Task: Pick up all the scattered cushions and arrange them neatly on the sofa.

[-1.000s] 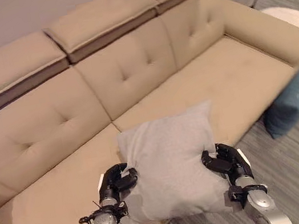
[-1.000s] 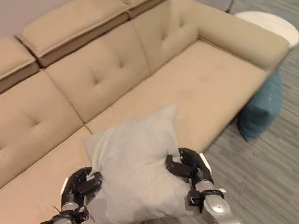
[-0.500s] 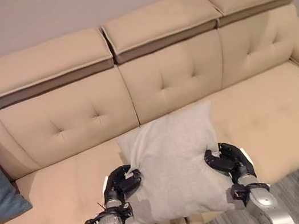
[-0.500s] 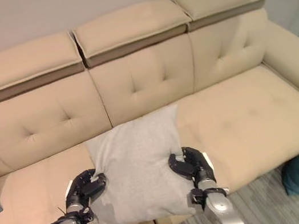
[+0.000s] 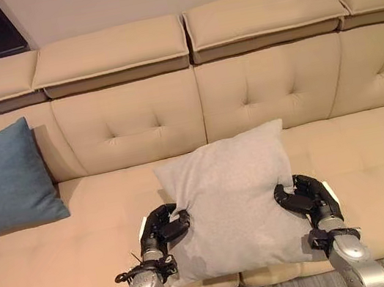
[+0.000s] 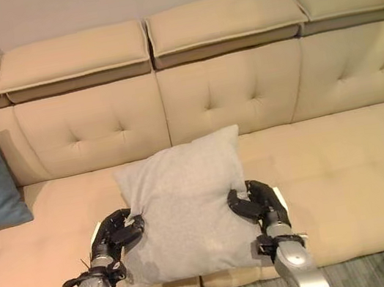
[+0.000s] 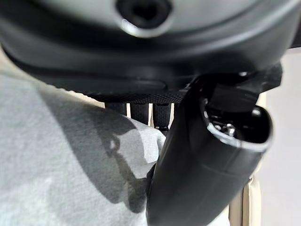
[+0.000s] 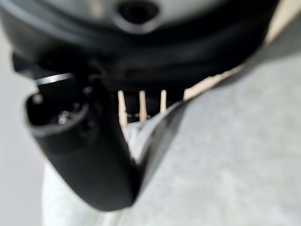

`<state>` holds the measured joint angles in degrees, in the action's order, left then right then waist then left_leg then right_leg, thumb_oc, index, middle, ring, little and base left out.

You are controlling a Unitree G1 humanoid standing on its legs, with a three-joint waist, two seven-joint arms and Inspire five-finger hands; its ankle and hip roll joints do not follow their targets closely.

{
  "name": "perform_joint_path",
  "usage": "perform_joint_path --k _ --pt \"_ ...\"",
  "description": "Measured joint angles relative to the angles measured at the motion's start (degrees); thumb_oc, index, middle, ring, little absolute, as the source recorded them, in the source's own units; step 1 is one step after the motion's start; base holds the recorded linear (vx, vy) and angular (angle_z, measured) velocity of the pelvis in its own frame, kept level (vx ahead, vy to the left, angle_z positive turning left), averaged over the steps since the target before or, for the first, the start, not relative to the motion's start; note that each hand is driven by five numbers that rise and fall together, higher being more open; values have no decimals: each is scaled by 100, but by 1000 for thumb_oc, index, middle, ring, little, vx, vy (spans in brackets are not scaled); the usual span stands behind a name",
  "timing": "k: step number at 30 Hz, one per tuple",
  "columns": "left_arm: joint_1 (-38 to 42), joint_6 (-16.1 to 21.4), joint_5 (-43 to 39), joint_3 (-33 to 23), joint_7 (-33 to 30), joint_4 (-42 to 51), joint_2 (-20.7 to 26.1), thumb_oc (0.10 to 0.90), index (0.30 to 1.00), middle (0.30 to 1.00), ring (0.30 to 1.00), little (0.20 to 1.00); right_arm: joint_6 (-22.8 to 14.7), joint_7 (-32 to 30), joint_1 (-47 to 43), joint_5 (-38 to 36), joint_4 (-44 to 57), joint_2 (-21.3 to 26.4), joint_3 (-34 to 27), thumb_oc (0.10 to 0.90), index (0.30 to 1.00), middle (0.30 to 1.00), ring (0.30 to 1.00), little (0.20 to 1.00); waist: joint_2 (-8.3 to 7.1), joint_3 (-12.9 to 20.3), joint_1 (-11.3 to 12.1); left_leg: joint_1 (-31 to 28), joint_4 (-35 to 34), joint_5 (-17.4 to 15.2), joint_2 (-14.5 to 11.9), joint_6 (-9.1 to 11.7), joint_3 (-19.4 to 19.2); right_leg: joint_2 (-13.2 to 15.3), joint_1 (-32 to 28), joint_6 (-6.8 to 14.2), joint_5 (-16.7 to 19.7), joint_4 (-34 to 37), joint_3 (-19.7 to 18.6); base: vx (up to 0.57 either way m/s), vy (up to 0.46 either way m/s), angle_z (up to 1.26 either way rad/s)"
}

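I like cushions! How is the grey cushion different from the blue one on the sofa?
The grey cushion is pale grey; the blue cushion is dusty blue. The grey cushion is gripped at its edges by the left hand and the right hand, in front of the middle of the sofa; no hand touches the blue cushion. The blue cushion stands propped against the backrest at the sofa's left end. Both are square, plain and plump.

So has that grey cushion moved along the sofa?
Yes. The grey cushion, in both hands, has gone left along the sofa, toward the blue cushion.
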<state>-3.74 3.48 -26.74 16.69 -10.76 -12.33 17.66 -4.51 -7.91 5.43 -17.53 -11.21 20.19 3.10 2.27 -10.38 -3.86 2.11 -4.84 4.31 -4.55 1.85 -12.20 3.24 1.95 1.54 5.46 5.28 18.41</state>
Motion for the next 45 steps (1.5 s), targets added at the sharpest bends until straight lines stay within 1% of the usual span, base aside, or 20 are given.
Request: perform_joint_path --k 3,5,11,14,23,27,28,29,30,32,35,36,37,38,39,40,41,43,44,45 --pt "72 0 150 1 -4 33 25 400 300 300 300 300 0 -164 -78 233 36 -1 25 400 300 300 300 300 2 5 -14 178 -29 139 79 -60 -52 63 240 102 84 -1 -83 -128 35 -8" --pt "293 -1 254 2 -53 34 111 400 300 300 300 300 0 -330 -352 395 33 13 86 400 300 300 300 300 -1 5 -20 475 -26 234 123 -136 -126 105 569 34 243 -3 -157 -181 39 -17" --pt "1949 44 562 5 -657 -116 329 400 300 300 300 300 -6 -1056 -2072 791 -401 200 400 400 300 300 300 300 1 -22 7 1232 -24 389 145 -182 -140 129 1329 -2 425 -6 -233 -202 29 -2" --pt "3104 297 637 -66 -1060 -286 431 400 300 300 300 300 -15 -1446 -3215 1096 -657 601 514 400 300 300 300 300 45 -47 23 1812 -24 539 140 -163 -45 126 1877 -21 543 -6 -178 -51 24 10" --pt "4270 644 1514 -94 -2195 -260 358 400 300 300 300 300 -79 -2506 -4836 2398 -772 1337 1008 400 300 300 300 300 139 -101 136 2242 -23 558 139 -164 3 128 2315 -33 552 -9 -216 -4 -4 -1" --pt "5177 653 1655 247 -2643 -1209 284 400 300 300 300 300 -38 -2900 -6042 2642 -2030 1350 1512 400 300 300 300 300 138 -102 188 2437 -21 561 137 -159 26 128 2497 -34 553 -9 -207 -26 -15 3" --pt "5357 651 1676 278 -2663 -1402 274 400 300 300 300 300 -10 -2921 -6206 2649 -2137 1340 1564 533 500 500 500 500 130 -109 186 2529 -21 563 135 -158 42 132 2584 -34 553 -10 -200 -74 -27 4" --pt "5560 768 1692 392 -2784 -1806 307 496 444 444 444 444 -30 -3083 -6455 2639 -2560 1267 1730 673 709 709 709 709 120 -117 176 2592 10 570 134 -148 45 134 2636 -34 553 -18 -199 -50 -37 11" --pt "6203 632 1672 601 -2748 -2619 286 800 900 900 900 900 95 -3048 -7062 2603 -3332 1239 2135 800 900 900 900 900 114 -120 180 2836 112 569 145 -147 86 158 2801 -33 555 -20 -177 -11 -22 6" --pt "7062 645 1542 1071 -2613 -3889 408 800 900 900 900 900 131 -2934 -7760 2144 -4537 981 2641 800 900 900 900 900 102 -129 185 3115 148 569 123 -147 93 140 3079 -61 580 -20 -228 -37 -16 1" --pt "7228 591 1453 1206 -2389 -3870 714 800 900 900 900 900 216 -2630 -7728 1774 -4551 998 2808 800 900 900 900 900 28 -213 230 3427 372 562 134 -154 130 181 3325 -68 585 -62 -360 -42 -2 1" --pt "7229 593 1451 1204 -2326 -3752 840 800 900 900 900 900 241 -2598 -7712 1676 -4522 1016 2793 800 900 900 900 900 -123 -308 168 3924 1022 450 195 -150 188 321 3397 -95 621 -68 -481 -22 -15 13" --pt "7040 656 1427 1090 -2328 -3285 1015 800 900 900 900 900 260 -2513 -7632 1626 -4329 1061 2772 800 900 900 900 900 -262 -426 171 4137 551 623 191 -88 358 357 3525 -89 626 -63 -572 -89 -31 -28" --pt "6992 757 1327 901 -2323 -3045 1084 800 900 900 900 900 260 -2472 -7519 1620 -3811 1161 2761 800 900 900 900 900 -80 -562 233 3883 -23 1235 -53 17 475 131 3557 -44 593 -85 -579 -94 -42 -45" --pt "6955 809 1325 798 -2287 -2846 1039 800 900 900 900 900 257 -2472 -7470 1624 -3642 1289 2678 800 900 900 900 900 -56 -733 212 3831 -19 1264 -35 -22 563 206 3774 71 480 -586 -544 -92 -48 -51" --pt "6732 869 1308 647 -2239 -2618 954 800 900 900 900 900 250 -2459 -7325 1636 -3483 1346 2498 800 900 900 900 900 -5 -765 250 3820 -16 1299 -37 -69 594 293 4163 349 100 -1192 -528 -9 -30 -2" --pt "6273 1003 1239 433 -2200 -2247 787 800 900 900 900 900 228 -2456 -7041 1670 -3217 1391 2244 800 900 900 900 900 61 -765 228 3786 -4 1302 31 -71 656 349 4170 445 58 -1199 -482 6 -27 12" --pt "5712 1118 1047 156 -2092 -1971 540 800 900 900 900 900 181 -2437 -6730 1715 -2963 1546 1993 800 900 900 900 900 28 -790 263 3842 205 1238 282 -22 620 460 3383 248 569 -12 -606 16 -26 45" --pt "5674 1117 1051 133 -1976 -1945 586 800 900 900 900 900 180 -2423 -6717 1722 -2934 1548 1963 800 900 900 900 900 -51 -852 224 4438 1062 883 295 9 590 545 3385 220 596 -25 -586 20 -18 24" --pt "5478 1135 1053 20 -1922 -1680 572 800 900 900 900 900 165 -2355 -6502 1743 -2719 1528 1860 800 900 900 900 900 -67 -845 302 4242 808 1166 184 -9 487 470 3386 224 593 -67 -607 16 -12 -19"
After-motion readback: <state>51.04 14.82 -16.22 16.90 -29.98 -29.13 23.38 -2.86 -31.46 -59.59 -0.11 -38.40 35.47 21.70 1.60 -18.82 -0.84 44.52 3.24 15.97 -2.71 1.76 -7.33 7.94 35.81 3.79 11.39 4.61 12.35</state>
